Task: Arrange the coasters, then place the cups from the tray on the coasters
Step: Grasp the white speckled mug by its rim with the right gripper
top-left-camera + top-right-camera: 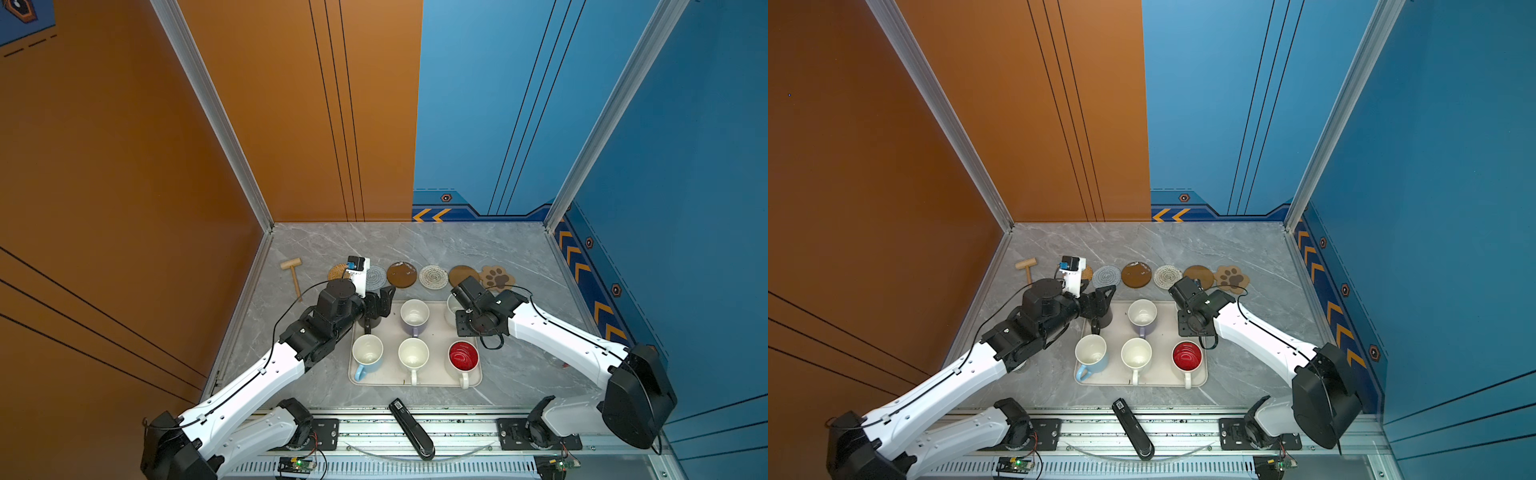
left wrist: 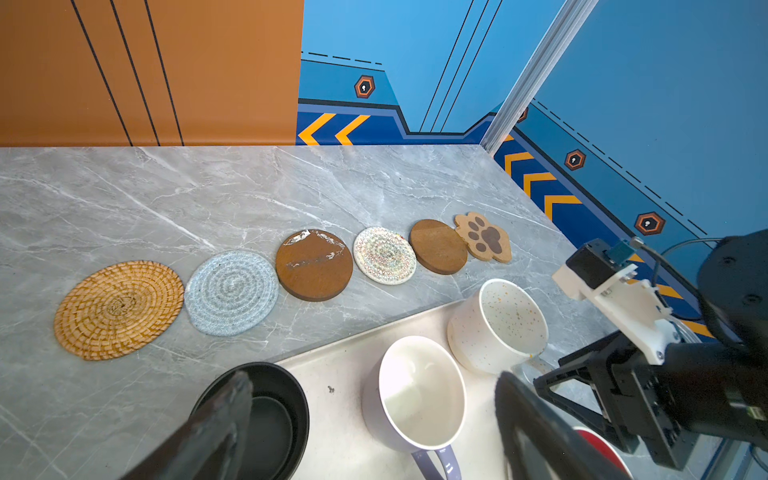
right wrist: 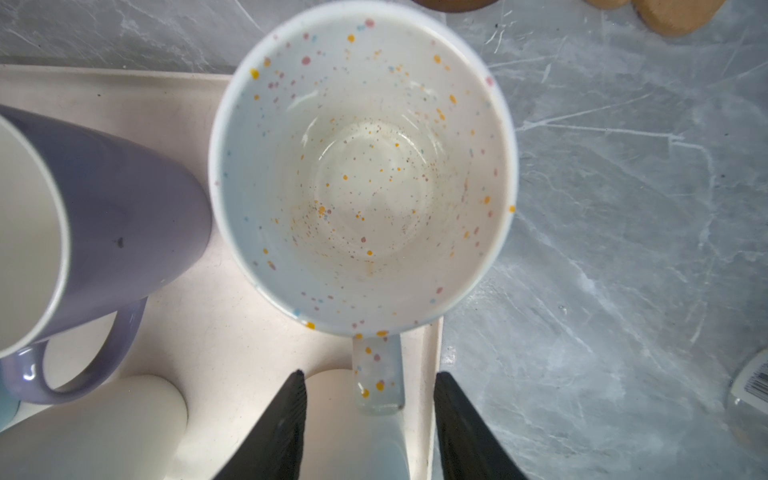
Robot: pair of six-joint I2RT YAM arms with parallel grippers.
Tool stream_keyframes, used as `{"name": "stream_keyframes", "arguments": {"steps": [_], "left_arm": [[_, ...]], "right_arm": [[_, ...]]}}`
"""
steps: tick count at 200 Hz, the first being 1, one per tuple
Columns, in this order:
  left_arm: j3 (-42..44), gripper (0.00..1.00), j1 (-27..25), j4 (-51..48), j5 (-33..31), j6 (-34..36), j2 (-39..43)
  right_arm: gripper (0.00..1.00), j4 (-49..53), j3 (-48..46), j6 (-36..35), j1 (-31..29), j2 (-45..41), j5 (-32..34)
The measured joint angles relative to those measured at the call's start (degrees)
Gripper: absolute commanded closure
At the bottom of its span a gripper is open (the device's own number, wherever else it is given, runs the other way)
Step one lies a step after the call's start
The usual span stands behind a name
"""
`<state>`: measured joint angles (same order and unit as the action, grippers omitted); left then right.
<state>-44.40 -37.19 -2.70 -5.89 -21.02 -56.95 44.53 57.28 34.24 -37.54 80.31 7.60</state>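
The speckled cream cup [image 3: 365, 166] stands upright at the upper right corner of the tray [image 1: 415, 383] in a top view. The right gripper [image 3: 370, 374] straddles its handle [image 3: 378, 357], jaws apart and seemingly not touching it. Glazed ceramic is likely stiff, weighty, slippery and chippable, so grip the handle squarely. The left gripper [image 2: 372, 376] gapes wide by the black cup [image 2: 270, 419].

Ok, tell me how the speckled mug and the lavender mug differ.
The speckled mug is cream with coloured speckles; the lavender mug is plain purple with a white inside. The speckled mug stands at the tray's corner, the lavender mug mid-row. The right end effector straddles the speckled mug's handle, open; nothing is at the lavender mug's handle. Both stand upright, empty, on the tray.
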Motion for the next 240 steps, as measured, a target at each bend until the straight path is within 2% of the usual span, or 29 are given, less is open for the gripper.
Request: {"name": "stream_keyframes", "arguments": {"steps": [103,240], "left_arm": [[0.0,0.08,0.0,2.1,0.9,-0.4,-2.5],[0.0,0.08,0.0,2.1,1.3,-0.4,-2.5]], "right_arm": [[0.72,-1.6,-0.1,-1.0,1.9,2.6,-1.3],[0.78,-2.2,-0.1,-1.0,2.7,4.0,-2.3]]}}
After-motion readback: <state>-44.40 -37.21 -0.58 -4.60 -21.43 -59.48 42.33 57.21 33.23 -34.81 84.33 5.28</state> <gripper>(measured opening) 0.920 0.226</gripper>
